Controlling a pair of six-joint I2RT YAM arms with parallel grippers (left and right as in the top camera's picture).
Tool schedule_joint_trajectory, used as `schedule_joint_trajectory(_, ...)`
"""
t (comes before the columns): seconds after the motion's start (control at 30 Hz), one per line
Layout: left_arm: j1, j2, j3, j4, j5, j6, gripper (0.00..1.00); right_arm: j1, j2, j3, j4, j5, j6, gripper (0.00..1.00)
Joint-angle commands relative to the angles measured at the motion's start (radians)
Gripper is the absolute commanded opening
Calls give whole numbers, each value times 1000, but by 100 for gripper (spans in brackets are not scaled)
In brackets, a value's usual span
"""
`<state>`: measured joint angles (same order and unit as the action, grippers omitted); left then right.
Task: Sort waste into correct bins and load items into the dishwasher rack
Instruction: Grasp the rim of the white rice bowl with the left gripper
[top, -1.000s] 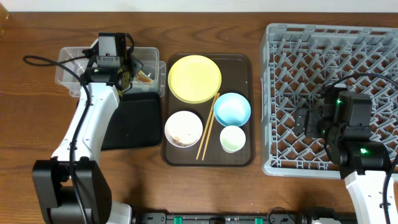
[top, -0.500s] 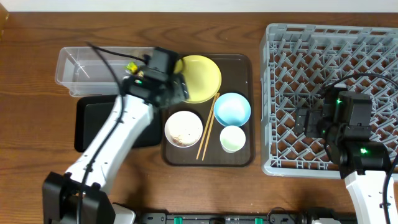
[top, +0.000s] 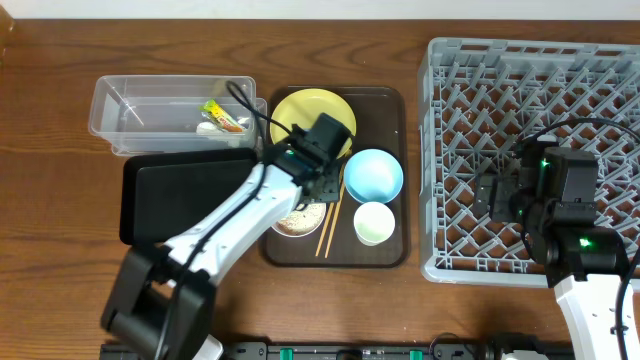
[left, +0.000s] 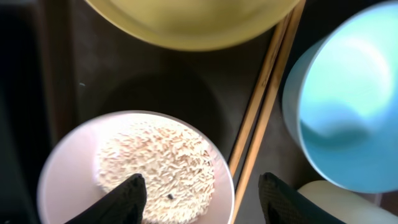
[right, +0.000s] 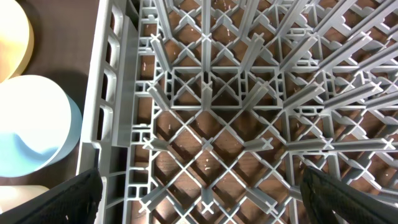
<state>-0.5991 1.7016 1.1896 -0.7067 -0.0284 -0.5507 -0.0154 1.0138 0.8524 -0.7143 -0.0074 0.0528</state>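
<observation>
My left gripper (top: 318, 178) is open and empty, hovering over the right rim of the white bowl (top: 292, 220). In the left wrist view its fingers (left: 202, 191) straddle the bowl's edge (left: 62, 168), with the rice scraps (left: 155, 165) inside and the chopsticks (left: 261, 106) beside it. The yellow plate (top: 300, 112), blue bowl (top: 374, 174), pale cup (top: 373, 222) and chopsticks (top: 328, 225) lie on the brown tray. The snack wrapper (top: 222, 114) and white scrap (top: 207, 127) lie in the clear tub (top: 130, 105). My right gripper (right: 199, 193) is open over the rack (top: 540, 90).
The shallow black tray (top: 185, 195) lies just in front of the clear tub, left of the dark brown serving tray (top: 395, 110). The rack's left wall (right: 115, 93) stands next to the blue bowl (right: 31, 124).
My left arm has swung right from the clear tub to above the white bowl. The wrapper now lies in the tub. The right arm has not moved.
</observation>
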Motion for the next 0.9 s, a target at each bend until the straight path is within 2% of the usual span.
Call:
schedule_joint_trajectory(0.0, -22, 46, -8, 1, -1, -8, 59, 10, -1, 19, -3, -5, 14, 99)
schedule_joint_trajectory(0.17, -47, 101, -8, 12, 0, -9, 55, 10, -1, 19, -4, -5, 14, 99)
schedule_joint_trajectory(0.33, -55, 129, -8, 13, 2, -9, 41, 10, -1, 19, -4, -5, 14, 99)
schedule_joint_trajectory(0.53, -55, 140, -8, 12, 5, -8, 39, 10, -1, 19, -5, -5, 14, 99)
schedule_joint_trajectory(0.87, -62, 142, -8, 12, 21, -8, 27, 10, -1, 19, -5, -5, 14, 99)
